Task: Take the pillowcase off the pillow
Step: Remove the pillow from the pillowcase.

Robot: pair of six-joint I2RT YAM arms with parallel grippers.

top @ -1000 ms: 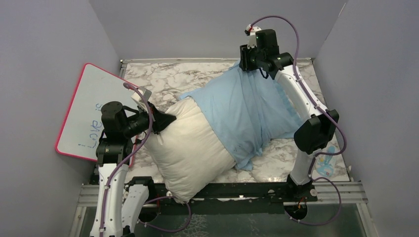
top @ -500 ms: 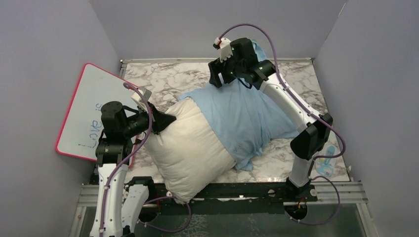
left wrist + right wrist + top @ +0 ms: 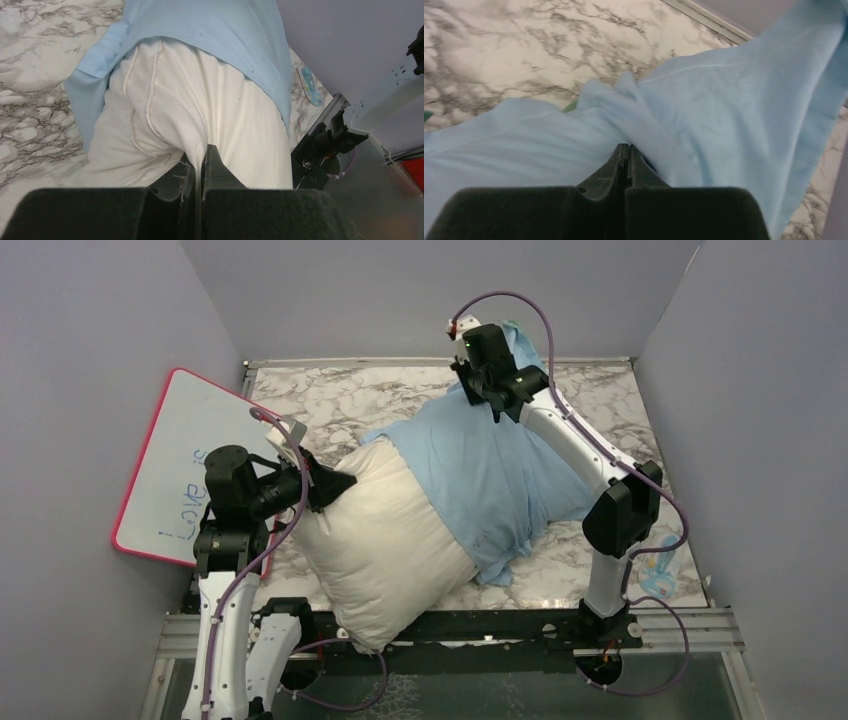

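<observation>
While pinching a cream corner of the pillow (image 3: 225, 115) in the tightly closed left gripper (image 3: 201, 156), holds the right gripper (image 3: 625, 150) just over the pillowcase, likewise closed but with no cloth in it, near the far edge of the table (image 3: 330, 390). Mid-strip, seemingly, with only the pillow's far half sheathed and the bare half toward the left arm. Calls next for hauling the pillowcase away while anchoring the pillow. Shows the layout only from above; proves the pinch only at the wrists.
</observation>
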